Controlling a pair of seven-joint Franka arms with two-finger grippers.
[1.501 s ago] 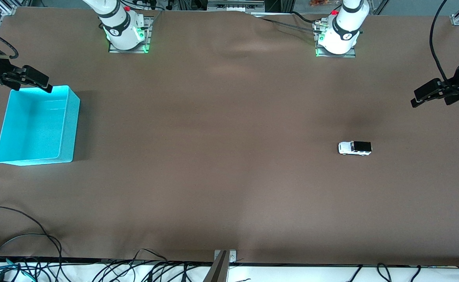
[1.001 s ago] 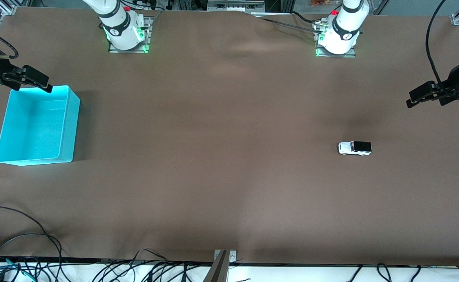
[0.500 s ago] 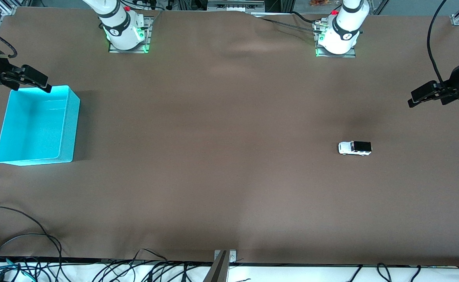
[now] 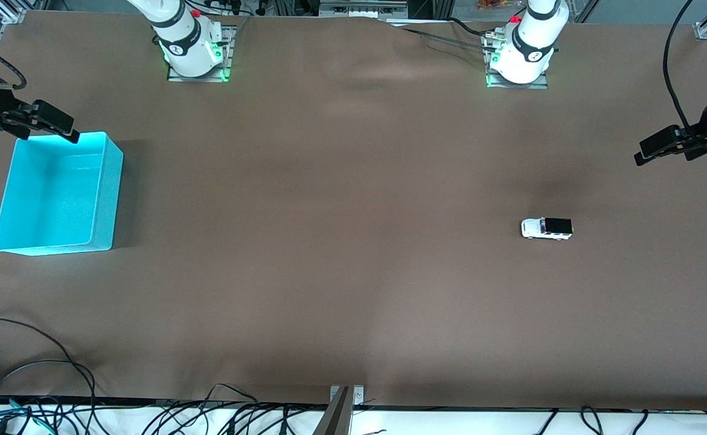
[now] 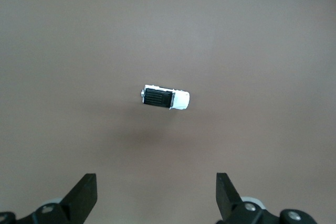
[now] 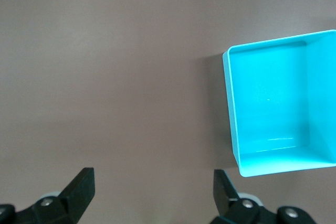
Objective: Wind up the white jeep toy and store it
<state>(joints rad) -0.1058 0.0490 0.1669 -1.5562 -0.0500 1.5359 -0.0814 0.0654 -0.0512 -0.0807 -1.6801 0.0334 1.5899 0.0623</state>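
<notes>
The white jeep toy (image 4: 546,228), white body with a black roof, stands on its wheels on the brown table toward the left arm's end. It also shows in the left wrist view (image 5: 166,97), well ahead of the fingertips. My left gripper (image 4: 661,147) hangs open and empty over the table at that end; in its wrist view (image 5: 156,195) the jaws stand wide apart. The turquoise bin (image 4: 108,193) sits empty at the right arm's end and shows in the right wrist view (image 6: 268,98). My right gripper (image 4: 51,124) is open and empty over the table beside the bin, as its wrist view (image 6: 152,190) shows.
Both arm bases (image 4: 193,51) (image 4: 519,60) stand along the table's edge farthest from the front camera. Loose black cables (image 4: 33,368) lie at the nearest edge toward the right arm's end. A metal bracket (image 4: 344,399) sits at the middle of that edge.
My left gripper shifted slightly toward the table's middle and then back out. The jeep, the bin and the right arm have not moved.
</notes>
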